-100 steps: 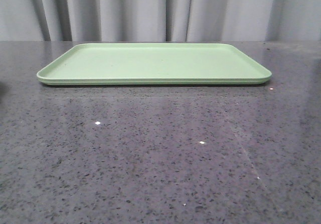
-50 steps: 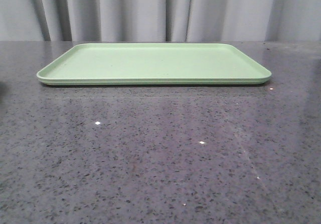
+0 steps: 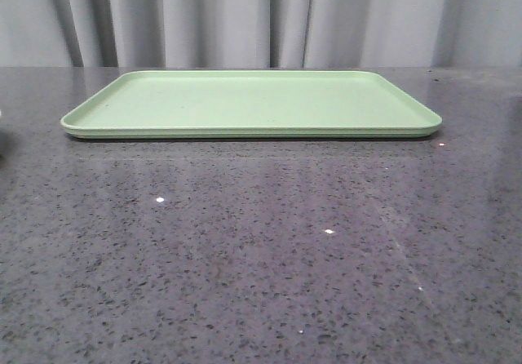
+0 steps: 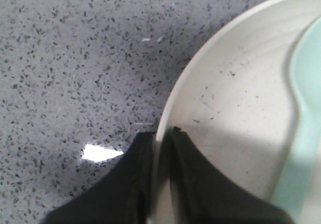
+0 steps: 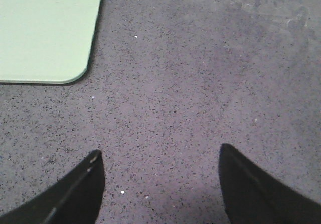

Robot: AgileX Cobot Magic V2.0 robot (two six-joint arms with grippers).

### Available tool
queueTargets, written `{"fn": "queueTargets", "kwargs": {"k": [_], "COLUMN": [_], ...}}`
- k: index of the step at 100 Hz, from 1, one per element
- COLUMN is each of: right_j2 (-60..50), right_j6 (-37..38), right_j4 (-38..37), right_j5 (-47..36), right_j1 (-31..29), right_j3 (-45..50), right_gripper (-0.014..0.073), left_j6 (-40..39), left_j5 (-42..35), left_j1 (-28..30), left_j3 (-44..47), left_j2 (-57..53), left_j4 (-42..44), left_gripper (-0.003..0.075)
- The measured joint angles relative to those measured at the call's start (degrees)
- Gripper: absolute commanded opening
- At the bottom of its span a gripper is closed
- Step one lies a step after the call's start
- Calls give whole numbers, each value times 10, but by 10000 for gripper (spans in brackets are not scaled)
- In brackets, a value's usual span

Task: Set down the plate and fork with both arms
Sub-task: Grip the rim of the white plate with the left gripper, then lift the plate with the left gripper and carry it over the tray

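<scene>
The plate (image 4: 241,83), cream with faint dark specks, shows in the left wrist view lying on the speckled table. My left gripper (image 4: 161,132) is shut on its raised rim, one black finger outside and one inside. A pale blue-green spoon-like piece (image 4: 306,108) lies in the plate. My right gripper (image 5: 159,153) hangs open above bare table with nothing between its fingers. The fork is out of view. Neither gripper shows in the front view.
A flat light-green tray (image 3: 253,99) lies at the back of the dark speckled table (image 3: 261,258); its rounded corner (image 5: 40,28) shows in the right wrist view, off to one side of the right gripper. Grey curtains hang behind.
A tiny pale sliver has appeared at the far left edge of the front view. The tray has not moved.
</scene>
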Motion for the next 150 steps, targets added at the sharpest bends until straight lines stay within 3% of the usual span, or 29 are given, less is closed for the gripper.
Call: {"fn": "queueTargets", "kwargs": {"k": [21,38,58,117,150], "right_j2": [0,0,0,0,0], "right_j6": [0,0,0,0,0], "right_j4": [0,0,0,0,0], "right_j5": [4,4,4,4,4], "right_j1": [0,0,0,0,0], "right_j3": [0,0,0,0,0], "right_gripper": [491,491,491,491,491], "left_j6": [-1,-1,64,133,135], "left_j5": [14,41,64,150,146], "left_j1": [3,45,80,83,71], "left_j3": [2,3,4,-89,-104], "left_j2": [-31,-65,-81,-83,-83], "left_j4": [-9,-48,-134,-298,-351], "left_gripper": [-20,-20,-20,-20,-21]}}
